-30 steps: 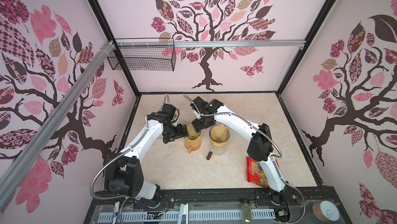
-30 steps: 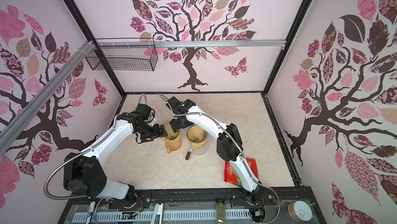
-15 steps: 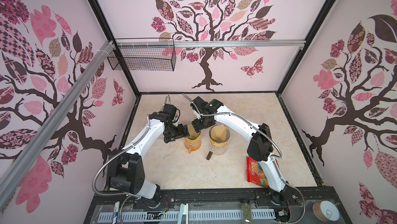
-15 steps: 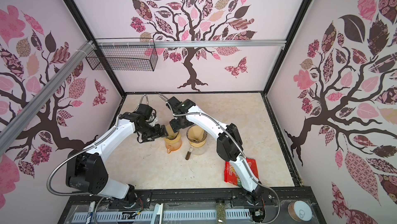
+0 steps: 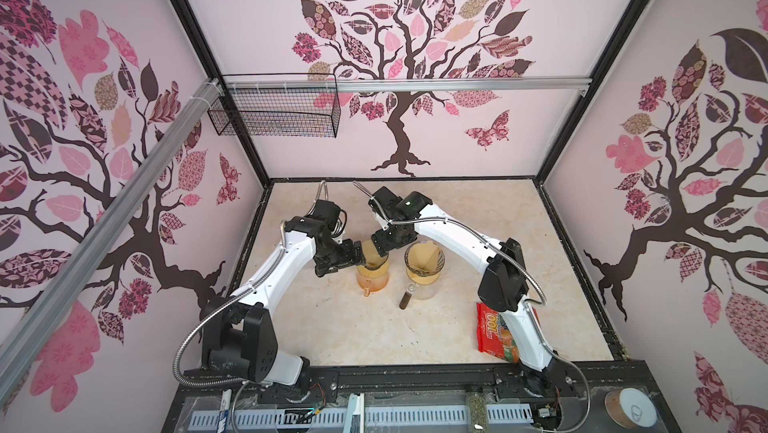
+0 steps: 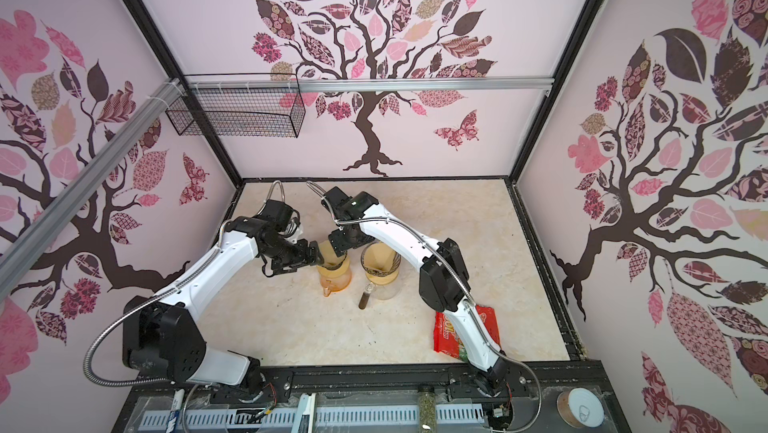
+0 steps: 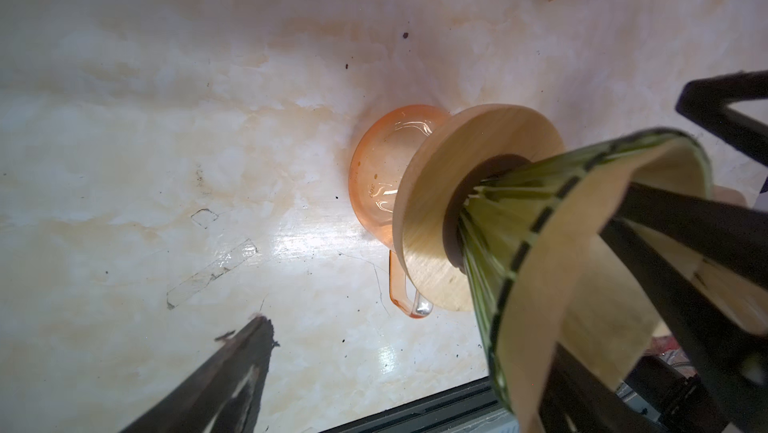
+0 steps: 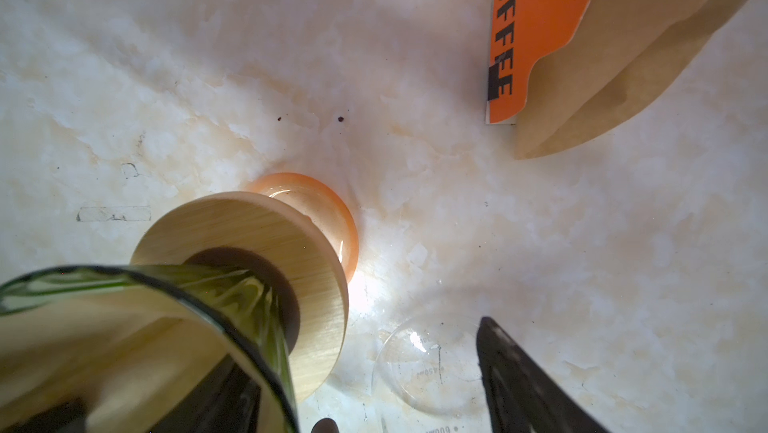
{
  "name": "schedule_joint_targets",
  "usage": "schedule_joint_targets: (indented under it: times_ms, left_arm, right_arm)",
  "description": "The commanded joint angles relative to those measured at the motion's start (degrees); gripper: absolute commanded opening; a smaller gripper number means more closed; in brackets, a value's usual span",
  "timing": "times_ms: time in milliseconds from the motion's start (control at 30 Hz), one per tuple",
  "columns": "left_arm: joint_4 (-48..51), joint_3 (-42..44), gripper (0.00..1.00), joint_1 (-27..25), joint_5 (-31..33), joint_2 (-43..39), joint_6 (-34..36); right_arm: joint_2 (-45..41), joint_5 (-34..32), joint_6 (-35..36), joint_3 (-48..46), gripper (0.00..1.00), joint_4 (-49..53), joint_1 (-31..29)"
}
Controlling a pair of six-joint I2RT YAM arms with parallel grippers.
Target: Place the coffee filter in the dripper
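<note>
A green glass dripper (image 7: 494, 219) with a wooden collar (image 7: 432, 186) sits on an orange carafe (image 5: 372, 281). A brown paper coffee filter (image 7: 536, 310) lies inside its cone and stands up above the rim (image 5: 371, 253). My left gripper (image 5: 358, 258) is open at the dripper's left. One finger (image 7: 681, 240) reaches into the filter; the other (image 7: 224, 372) hangs outside over the table. My right gripper (image 5: 381, 245) is open at the far side. One of its fingers (image 8: 220, 402) is inside the filter (image 8: 83, 339); the other (image 8: 523, 381) is outside.
A second dripper (image 5: 424, 260) with a filter stands on a clear glass carafe (image 8: 424, 364) just to the right. An orange pack of filters (image 8: 536, 28) lies behind. A red snack packet (image 5: 496, 329) lies under the right arm. A wire basket (image 5: 274, 113) hangs on the back wall.
</note>
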State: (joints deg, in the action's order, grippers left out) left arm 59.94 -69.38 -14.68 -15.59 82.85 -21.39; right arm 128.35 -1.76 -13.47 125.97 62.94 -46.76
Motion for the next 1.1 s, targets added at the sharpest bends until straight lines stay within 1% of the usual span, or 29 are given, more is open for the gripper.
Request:
schedule_joint_targets:
  times_ms: [0,100,433,900,1067]
  left_arm:
    - [2.5,-3.8,0.92,-0.2,1.3,-2.8,-0.3]
    - [3.4,-4.2,0.91,-0.2,3.3,-2.8,0.2]
    - [4.2,-3.8,0.91,-0.2,6.9,0.5,1.7]
    - [3.0,-2.9,0.91,-0.2,6.0,2.1,2.5]
    - [3.1,-2.6,0.91,-0.3,5.7,2.6,2.8]
  right_arm:
    - [-0.9,-1.8,0.6,0.5,0.79,1.7,0.4]
    - [-0.9,-1.7,0.5,0.4,0.78,1.8,0.4]
    - [-1.8,-1.7,0.1,0.4,0.78,2.2,0.3]
    - [-4.4,-1.0,-0.6,1.0,0.78,1.6,0.8]
    - [-4.6,-2.5,-0.2,1.4,0.78,1.9,1.4]
